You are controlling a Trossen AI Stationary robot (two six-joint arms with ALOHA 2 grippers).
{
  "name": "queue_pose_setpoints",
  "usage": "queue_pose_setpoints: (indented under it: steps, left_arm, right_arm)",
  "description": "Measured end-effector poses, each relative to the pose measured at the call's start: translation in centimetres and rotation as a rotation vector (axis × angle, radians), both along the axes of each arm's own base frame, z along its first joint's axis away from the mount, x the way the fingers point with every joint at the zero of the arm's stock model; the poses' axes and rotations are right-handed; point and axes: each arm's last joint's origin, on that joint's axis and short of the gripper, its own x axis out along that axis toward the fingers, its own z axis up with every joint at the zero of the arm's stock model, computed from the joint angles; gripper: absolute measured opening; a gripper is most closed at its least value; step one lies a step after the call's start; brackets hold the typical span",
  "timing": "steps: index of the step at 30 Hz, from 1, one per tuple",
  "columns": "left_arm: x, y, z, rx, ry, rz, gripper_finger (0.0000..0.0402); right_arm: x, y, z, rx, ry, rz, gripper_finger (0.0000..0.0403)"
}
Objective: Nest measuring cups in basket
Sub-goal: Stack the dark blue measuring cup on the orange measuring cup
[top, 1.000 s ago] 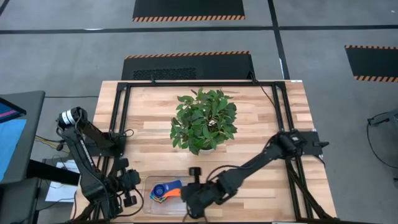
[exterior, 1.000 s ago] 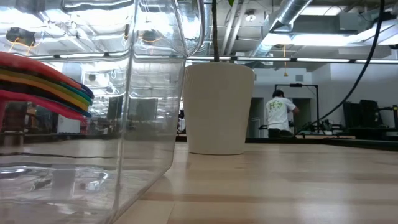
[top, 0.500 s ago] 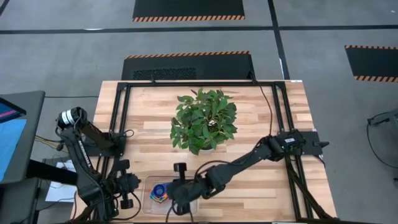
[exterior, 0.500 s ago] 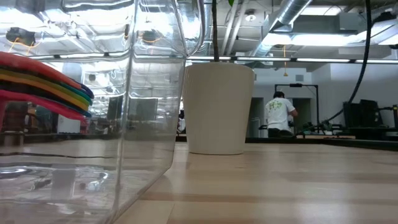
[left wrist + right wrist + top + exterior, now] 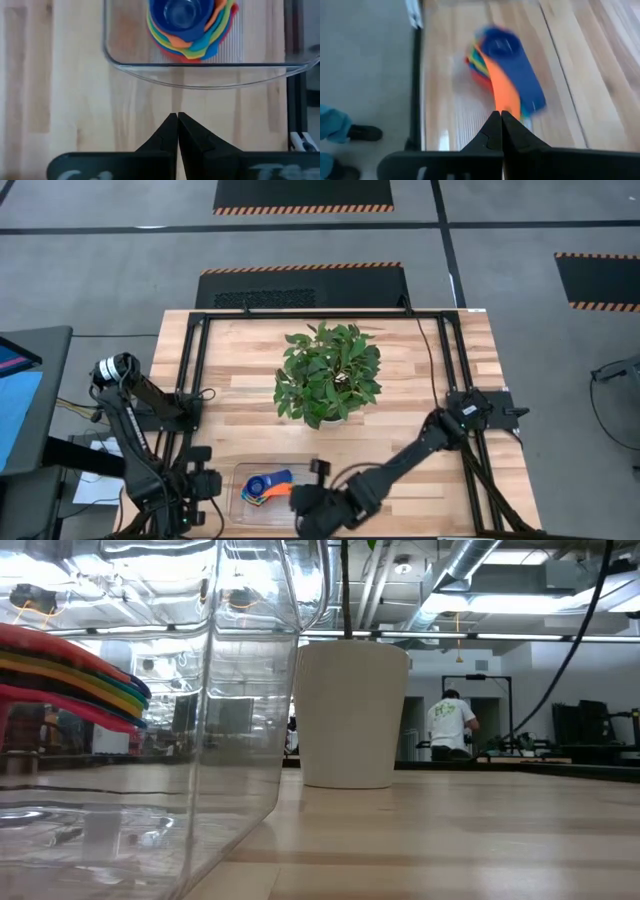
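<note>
Both pairs of jaws are clenched tight with nothing between them.

From above, the clear basket point(image 5: 262, 492) sits at the near edge of the wooden table point(image 5: 420, 360), in front of the potted plant point(image 5: 327, 374). The measuring cups point(image 5: 266, 487) lie stacked together inside it, a blue one on top with orange and blue handles fanning out toward the right. The right gripper point(image 5: 312, 508) hangs well above the basket's right end, its arm stretching back across the table. The left gripper point(image 5: 205, 485) waits off the basket's left end.

Down at table level, the basket's see-through wall point(image 5: 240, 690) fills the left side, with the coloured cup handles point(image 5: 70, 675) layered behind it. A white pot point(image 5: 348, 715) stands farther back, and a person point(image 5: 448, 725) is in the room beyond.

Past the left wrist, the closed fingers point(image 5: 177, 135) point at the basket's curved rim point(image 5: 200, 84), apart from it, with the nested cups point(image 5: 192, 25) just inside.

Past the right wrist, the closed fingers point(image 5: 499, 131) aim at the blurred cups point(image 5: 502, 65), the orange handle point(image 5: 504, 92) nearest.
</note>
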Motion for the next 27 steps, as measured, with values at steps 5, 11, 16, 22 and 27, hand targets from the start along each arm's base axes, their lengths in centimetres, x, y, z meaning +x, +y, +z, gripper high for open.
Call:
queue_pose_setpoints:
  steps: [5,11,16,22,27]
  left_arm:
    - [0.7,-0.1,-1.2,-0.055,-0.001,-0.015,0.0]
    - [2.4,0.3,-1.4,-0.074,-0.02,-0.037,0.0]
    - [4.5,0.9,-1.2,-0.086,-0.057,-0.073,0.0]
    - [6.8,1.7,-0.9,-0.094,-0.108,-0.101,0.0]
    - [8.1,2.2,-0.7,-0.116,-0.143,-0.104,0.0]
  right_arm:
    - [-2.0,1.3,-0.3,-0.009,0.019,-0.121,0.0003]
    - [-2.3,1.6,-0.2,-0.001,0.014,-0.123,0.0008]
    - [-2.2,1.5,-0.2,-0.001,0.013,-0.126,0.0006]
    - [-2.3,1.1,-0.3,-0.023,0.039,-0.13,0.0009]
    - [-2.2,0.7,-0.4,-0.032,0.055,-0.136,0.0007]
